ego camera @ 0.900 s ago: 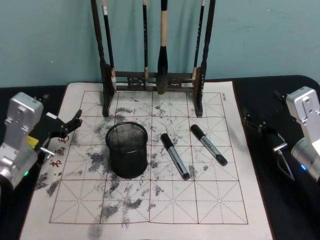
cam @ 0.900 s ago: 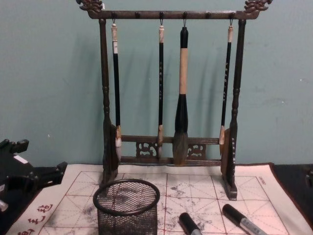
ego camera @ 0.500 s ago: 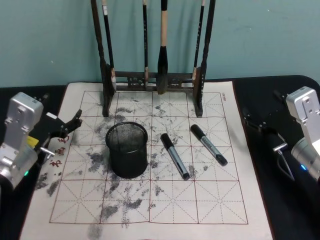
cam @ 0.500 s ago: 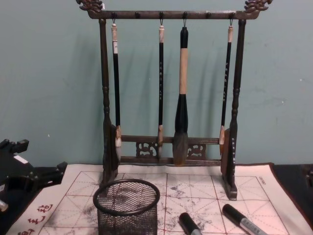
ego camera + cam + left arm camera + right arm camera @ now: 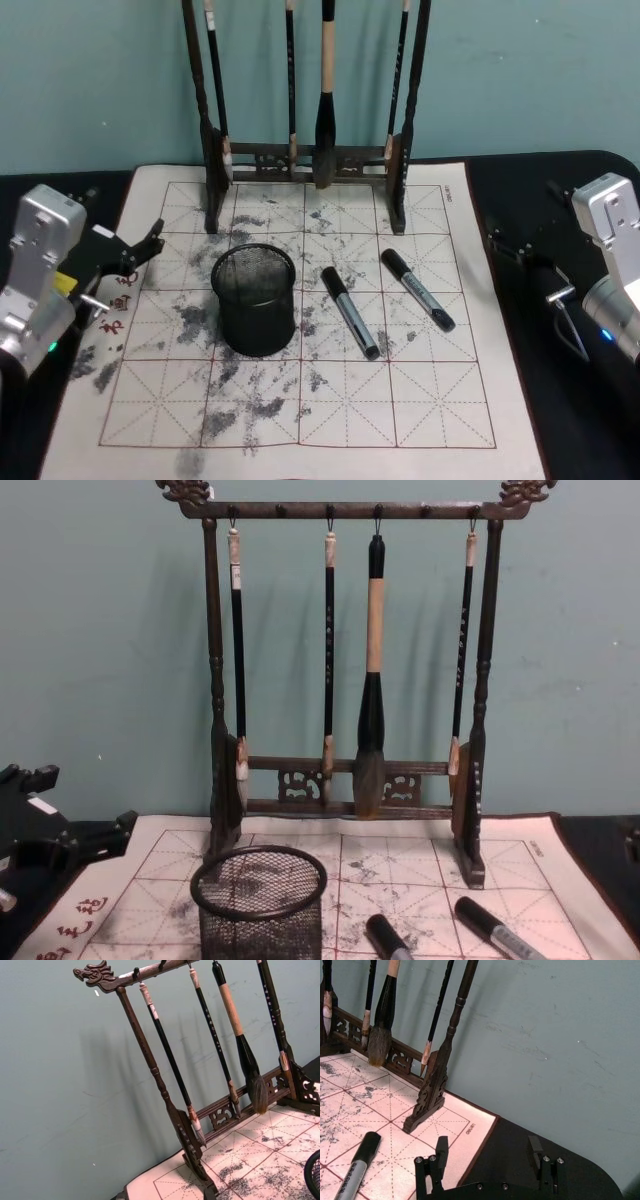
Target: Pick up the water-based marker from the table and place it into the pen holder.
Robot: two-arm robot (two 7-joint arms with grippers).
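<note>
Slim cylindrical marker [image 5: 350,312], black-capped and grey-barrelled, flat on the ink-stained gridded worktop [image 5: 430,400] just right of the round black wire-mesh pen holder [image 5: 255,300]. Second marker [image 5: 417,290] further right. Left gripper [image 5: 130,250] at the mat's left edge, fingers apart. Right gripper [image 5: 488,1142] likewise spread.

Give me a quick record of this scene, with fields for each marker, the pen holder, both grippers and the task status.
left marker: flat on the table, right of the pen holder
right marker: flat, farther right, untouched
pen holder: upright, no marker inside
left gripper: open, empty, at the left side
right gripper: open, empty, at the right side
brush rack: behind, four brushes hanging
status: nothing picked yet
</note>
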